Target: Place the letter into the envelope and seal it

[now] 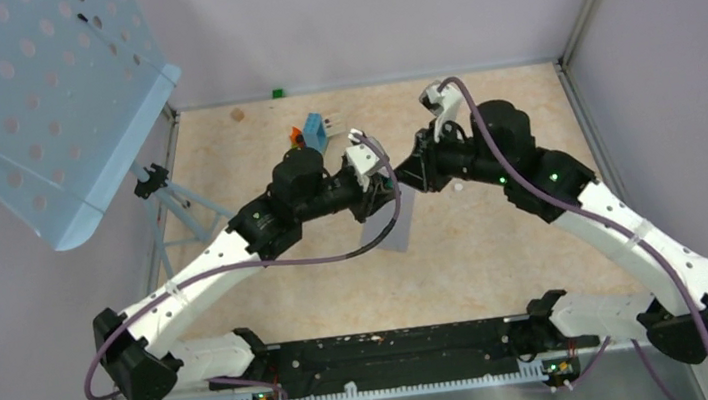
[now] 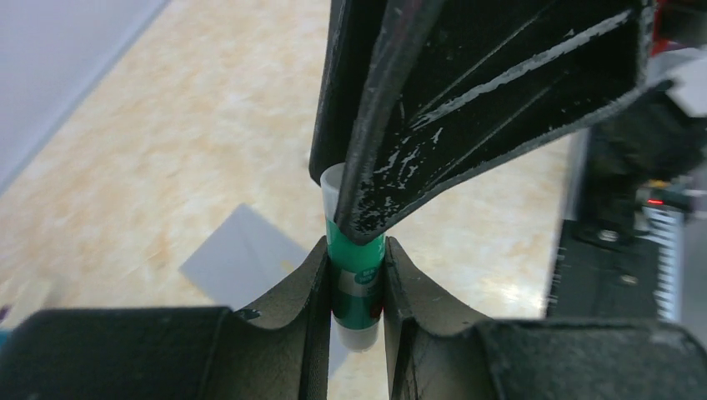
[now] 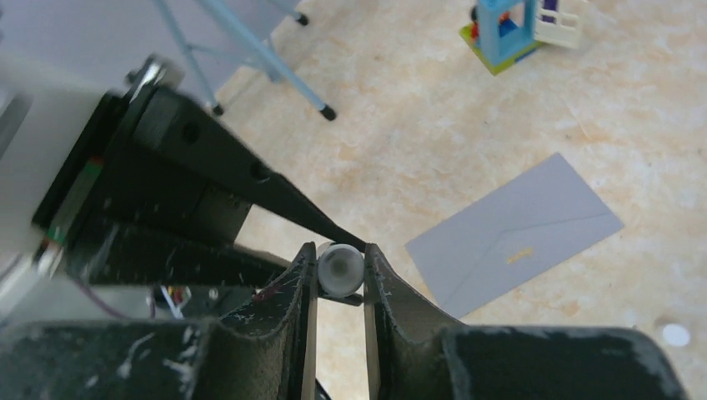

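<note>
Lilac-grey walls on three sides; pale marbled table below. Blue perforated stand on a tripod leans over the far left corner. Both arms reach in and meet above the table's middle. Envelope, plain grey, lies flat near the middle, just under the meeting point, flap side up and the flap apparently folded down; untouched by either arm. Letter not seen lying anywhere, so probably already inside, though that cannot be confirmed. Block cluster sits toward the far edge, left of centre, well apart. Left gripper: jaws narrow, clamped on the green-and-white glue stick at its body. Right gripper: jaws narrow on the same stick's white end, pads looking to touch it on both sides. Small white disc lies on the table beyond the envelope; identity unclear. Judgement: insertion likely done; uncapping, gluing the flap and pressing it shut remain.
</note>
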Controlling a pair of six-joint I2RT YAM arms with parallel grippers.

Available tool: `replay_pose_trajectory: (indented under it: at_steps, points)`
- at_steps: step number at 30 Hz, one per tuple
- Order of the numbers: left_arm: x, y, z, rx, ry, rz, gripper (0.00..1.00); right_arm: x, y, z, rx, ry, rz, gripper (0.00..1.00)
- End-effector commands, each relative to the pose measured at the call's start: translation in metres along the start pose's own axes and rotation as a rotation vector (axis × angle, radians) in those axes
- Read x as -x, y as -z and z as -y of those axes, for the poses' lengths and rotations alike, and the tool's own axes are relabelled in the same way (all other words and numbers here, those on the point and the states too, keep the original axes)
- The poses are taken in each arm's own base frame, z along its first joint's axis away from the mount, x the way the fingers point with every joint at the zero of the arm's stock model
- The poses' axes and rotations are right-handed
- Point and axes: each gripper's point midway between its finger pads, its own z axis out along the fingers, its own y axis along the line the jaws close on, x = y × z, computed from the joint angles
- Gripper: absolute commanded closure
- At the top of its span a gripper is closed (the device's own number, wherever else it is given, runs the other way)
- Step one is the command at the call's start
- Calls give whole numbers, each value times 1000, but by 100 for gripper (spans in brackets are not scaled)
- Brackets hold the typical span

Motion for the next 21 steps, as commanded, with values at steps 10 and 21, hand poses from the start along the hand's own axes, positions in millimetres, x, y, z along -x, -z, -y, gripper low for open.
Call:
replay_pose_trajectory:
  at_steps: [10,21]
  points:
    - [70,74,97,-575,106,185,100,-11,66,-75,473,335,-5,99]
    - [4,15,-12,135,-57,-18,100,38,48,-20,-4,-74,85,43]
